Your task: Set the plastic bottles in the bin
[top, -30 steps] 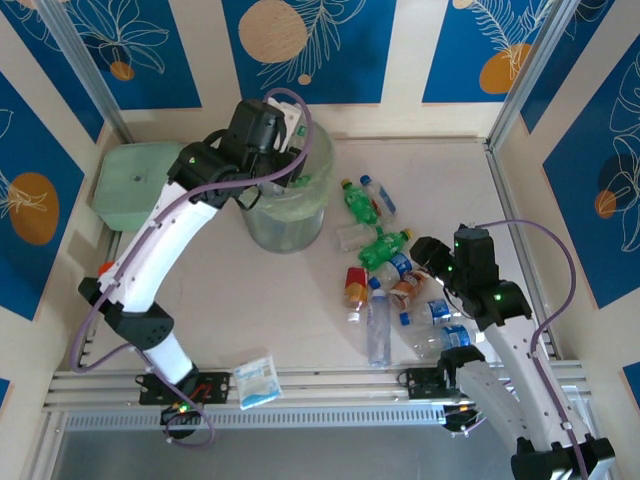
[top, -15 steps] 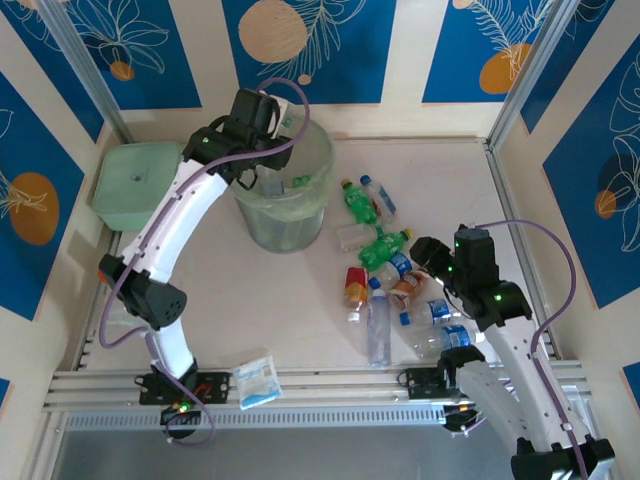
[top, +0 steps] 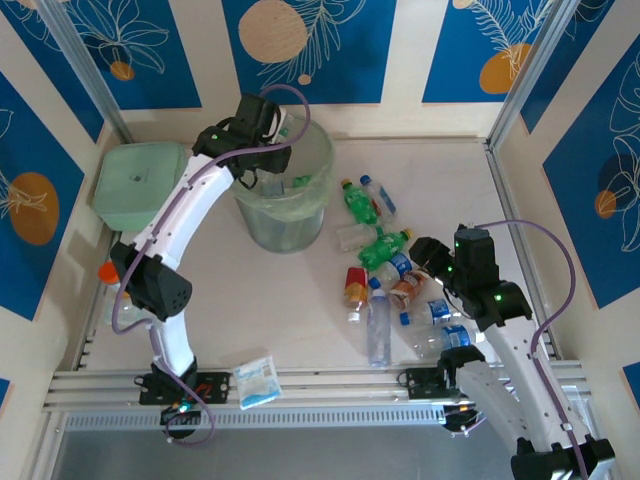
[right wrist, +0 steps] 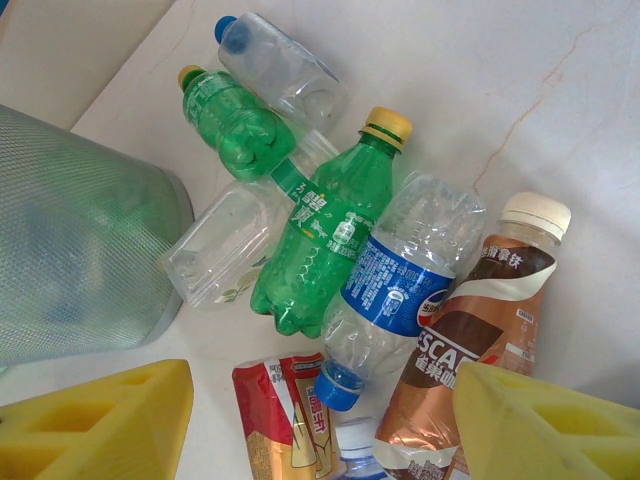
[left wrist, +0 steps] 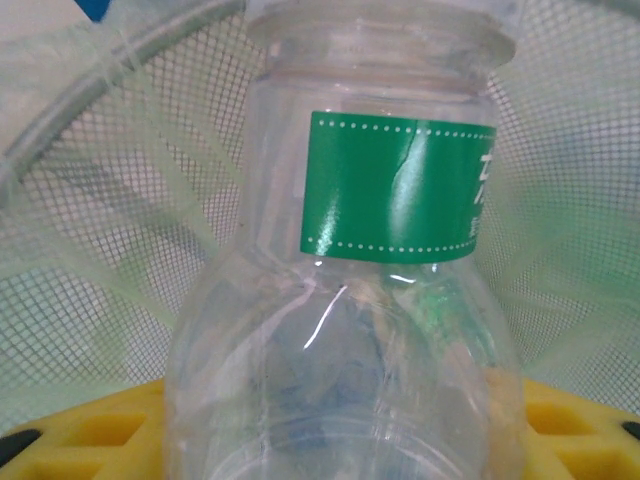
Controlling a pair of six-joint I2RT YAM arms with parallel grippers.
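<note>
Left arm (top: pixel 185 215): has come down over the past second, its wrist staying over the upper-left part of the bin's opening.
Left fingers (left wrist: pixel 90 435): starting to open around the clear bottle (left wrist: pixel 390 185) with the green label. Yellow pads show either side of its body at the bottom of the left wrist view.
Clear bottle: hangs over the bin's mouth, with the meshed liner (left wrist: pixel 100 250) behind and below it, not yet released.
Right arm (top: pixel 490 300): has not shifted, at the lower right of the top view.
Right fingers (right wrist: pixel 110 425): apart, nothing between them, hovering above the pile (top: pixel 385 260).
Pile: roughly ten bottles lie on the worktop (top: pixel 250 300) right of the bin, at centre-right of the top view. Under the right wrist a green bottle (right wrist: pixel 320 240), a blue-labelled bottle (right wrist: pixel 395 280) and a brown-labelled bottle (right wrist: pixel 480 320) lie side by side, touching.
Meaning: the drop is set up, and letting go should land this bottle inside.
Progress: early, by my judgement, since most bottles wait on the worktop.
Risk: the bottle seems closer to the rim than the centre, so it could catch the liner or the edge.
Next: finish parting the left fingers, then go back for the pile. The right fingers already sit over a pick.
</note>
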